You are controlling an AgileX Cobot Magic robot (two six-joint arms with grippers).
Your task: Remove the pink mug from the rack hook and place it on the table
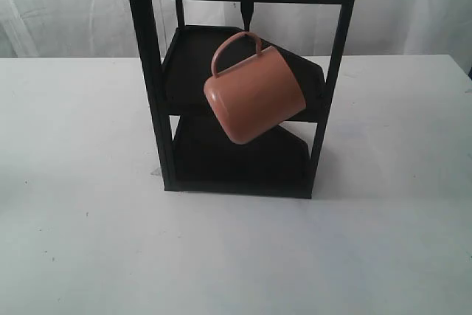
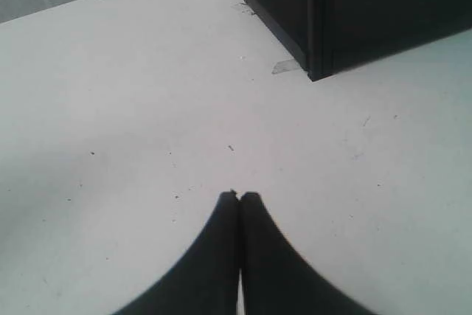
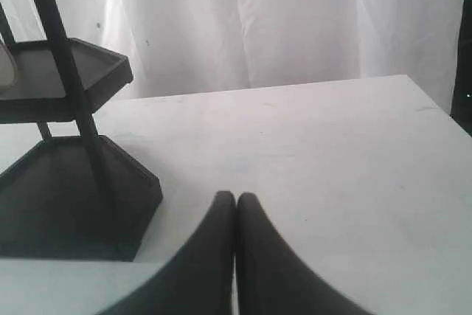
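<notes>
The pink mug (image 1: 254,96) hangs tilted by its loop handle from the rack hook (image 1: 248,11) on the top crossbar of the black rack (image 1: 151,71), in the exterior view. Its side faces the camera. Neither gripper shows in that view. In the left wrist view my left gripper (image 2: 239,197) is shut and holds nothing, over the white table (image 2: 110,108), with the rack's foot (image 2: 317,35) ahead of it. My right gripper (image 3: 236,197) is also shut and bare over the table, the rack's shelves (image 3: 66,71) off to its side. A pale sliver at that frame's edge may be the mug.
White curtains (image 3: 280,20) hang behind the table's far edge. The rack stands mid-table with two black hexagonal shelves (image 1: 243,160). Small dark specks dot the tabletop. A dark edge (image 3: 463,49) shows past the table's corner in the right wrist view.
</notes>
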